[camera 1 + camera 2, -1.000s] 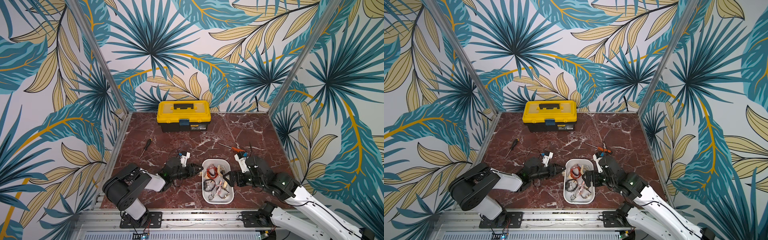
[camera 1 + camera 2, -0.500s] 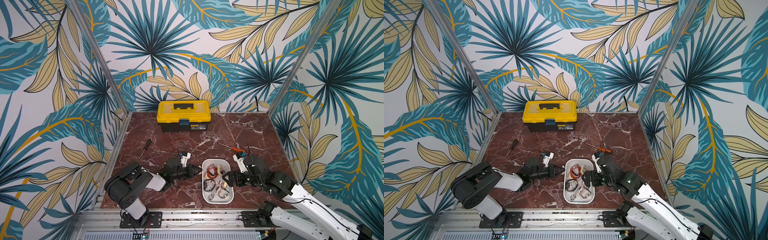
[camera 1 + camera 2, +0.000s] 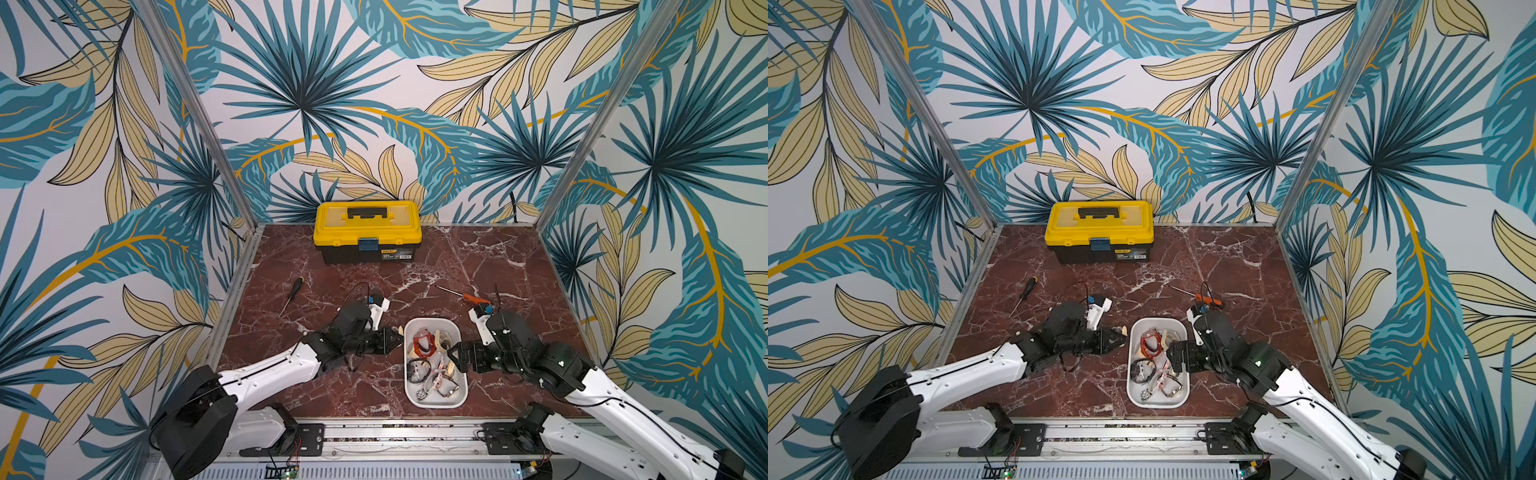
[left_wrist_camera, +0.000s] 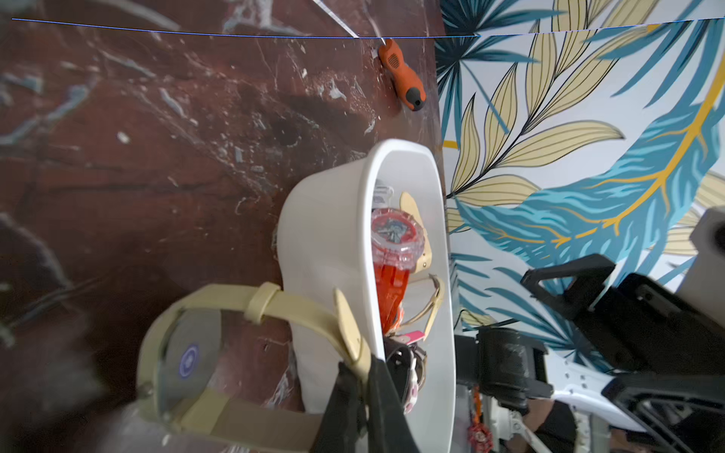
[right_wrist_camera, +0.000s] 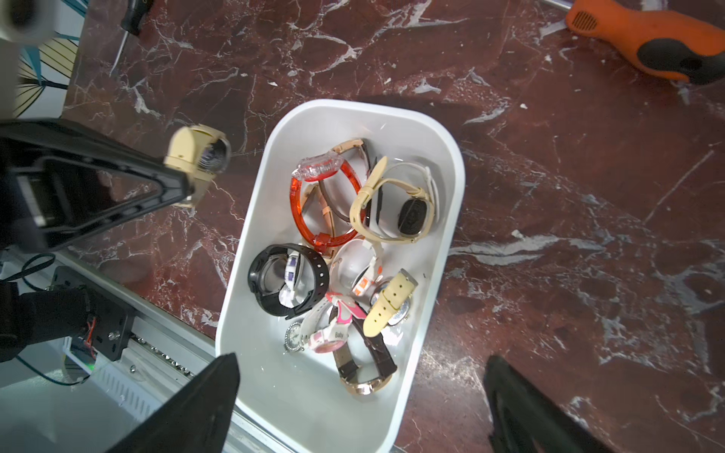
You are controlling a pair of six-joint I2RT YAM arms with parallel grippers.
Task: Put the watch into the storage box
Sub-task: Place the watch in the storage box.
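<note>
1. While the left gripper (image 4: 359, 376) is clenched, its two black fingers (image 4: 386, 396) pinch the cream strap of the watch (image 4: 188, 353) close to the loose strap end. The jaws are nearly together, with only the strap between them.
2. With its strap fastened into a closed loop, the watch hangs down from the fingertips, its length running toward the surface.
3. Opposite the grip on the loop sits the round grey case, which bears a blue round mark and is turned to the left wrist camera. It is too blurred to tell face from back.
4. The watch is outside the storage box (image 5: 451, 219), just beside its left long wall near the far left corner. In a top view only a small cream bit (image 3: 400, 330) shows at the tips. Whether it is clear of the surface I cannot tell.
5. The storage box lies with its long axis running from the front rail toward the back. Inside is a heap of other watches (image 5: 325, 204): red translucent, black, cream and pink.
6. The right gripper (image 3: 454, 358) is spread wide and grasps nothing. It sits at the box's right long rim, pointing across the box toward the left gripper.
</note>
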